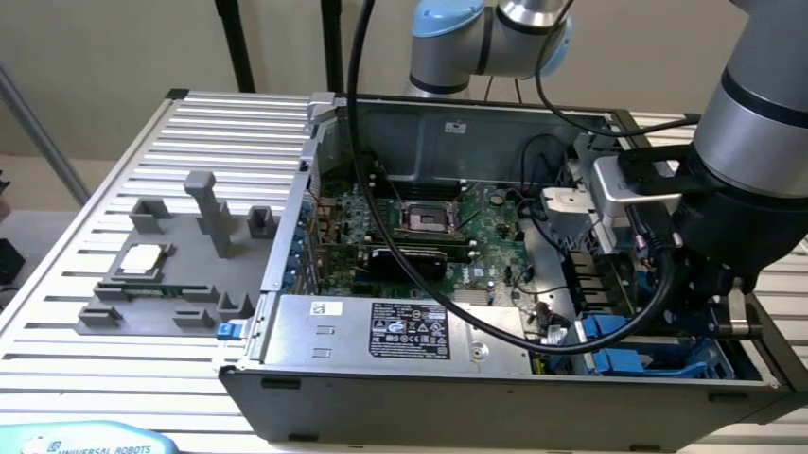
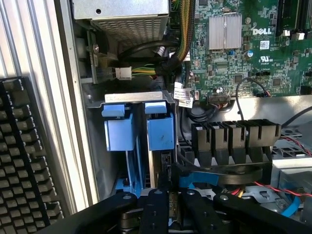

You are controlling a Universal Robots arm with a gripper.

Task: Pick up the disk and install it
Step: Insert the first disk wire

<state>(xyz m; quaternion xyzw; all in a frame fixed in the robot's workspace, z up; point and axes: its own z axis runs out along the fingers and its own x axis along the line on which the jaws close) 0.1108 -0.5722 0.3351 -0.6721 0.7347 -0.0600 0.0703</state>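
Note:
The disk stands on edge in the right-hand slot of the drive bay, with its blue carrier tab at the far end. My gripper reaches down over the bay, and its black fingers are shut on the near edge of the disk. A second blue carrier sits in the slot beside it. In the exterior view the arm reaches into the open computer case at its front corner on the exterior view's right, above the blue carriers.
Inside the case lie the green motherboard, a large silver box with a black label and a thick black cable. Black connectors stand beside the bay. A grey fixture holding a small silver chip rests on the slatted table.

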